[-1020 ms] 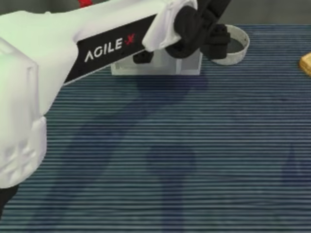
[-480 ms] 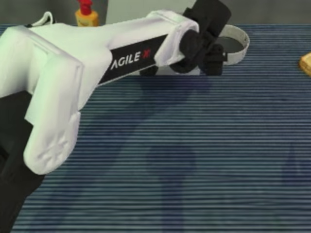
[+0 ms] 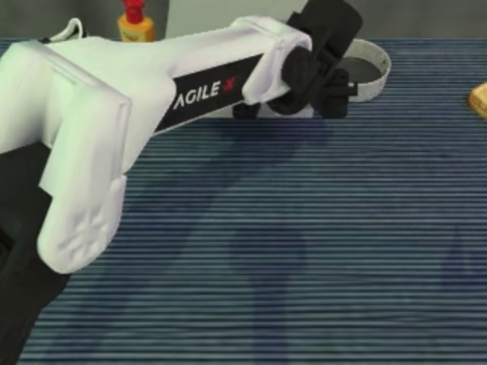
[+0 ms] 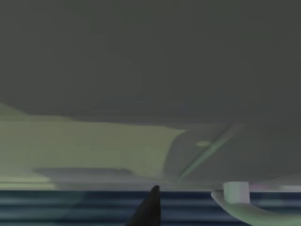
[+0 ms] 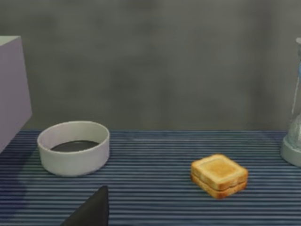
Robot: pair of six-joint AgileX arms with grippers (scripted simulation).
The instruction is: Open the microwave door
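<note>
Top view: the left arm [image 3: 152,99] reaches from the table's left side across to its far edge, where the left gripper [image 3: 335,95] sits against the front of the microwave [image 3: 205,19]. Most of the microwave is hidden beneath the arm; only a pale strip of it shows behind the forearm, and a small part of its front below the wrist. The microwave door [image 4: 94,141] fills the left wrist view as a pale panel very close to the camera, so the door lies directly ahead of the left gripper and faces the near side of the table. The door's handle cannot be picked out in any view, nor can the spread of the left gripper's fingers; only 1 dark fingertip [image 4: 149,209] shows. A white bowl [image 3: 369,72] stands just beside the gripper on its right, with a piece of toast [image 5: 218,175] well apart toward the table's right edge. The right arm is parked outside the top view; whether its gripper is open cannot be told. The left arm is clearly the nearer 1, so any pull on the door would likely come toward the table's near side.
</note>
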